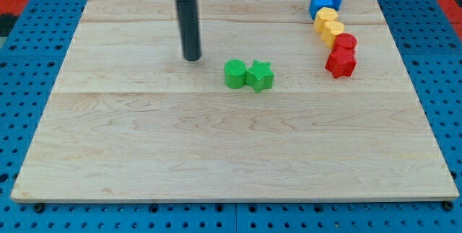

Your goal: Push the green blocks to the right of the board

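Camera view, starting at my tip: planted bare on the wooden board, touching no block, up-left of the greens and near them. Green cylinder and green star pressed side by side around mid-board, star on the view's right. Over at the view's top right, a curved chain: two blue blocks, two yellow blocks, two red blocks, shapes kinda hard to make out. Blue pegboard all around.
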`<state>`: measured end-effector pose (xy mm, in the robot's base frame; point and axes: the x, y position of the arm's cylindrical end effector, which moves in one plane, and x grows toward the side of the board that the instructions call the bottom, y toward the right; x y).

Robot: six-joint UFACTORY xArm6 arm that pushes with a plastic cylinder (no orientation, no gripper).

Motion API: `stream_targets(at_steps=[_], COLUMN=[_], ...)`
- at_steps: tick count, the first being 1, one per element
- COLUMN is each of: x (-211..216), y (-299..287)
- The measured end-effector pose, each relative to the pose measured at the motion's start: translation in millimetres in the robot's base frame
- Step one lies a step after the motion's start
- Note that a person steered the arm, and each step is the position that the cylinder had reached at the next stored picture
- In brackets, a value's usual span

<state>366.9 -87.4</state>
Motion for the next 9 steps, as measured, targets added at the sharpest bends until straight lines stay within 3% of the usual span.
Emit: stream_targets(at_steps=[1, 2, 5, 7, 9], x=[14.2, 33.3, 43.8, 80.5, 101.0], y=[-25.7, -4.4, 167.0, 140.8, 188.6])
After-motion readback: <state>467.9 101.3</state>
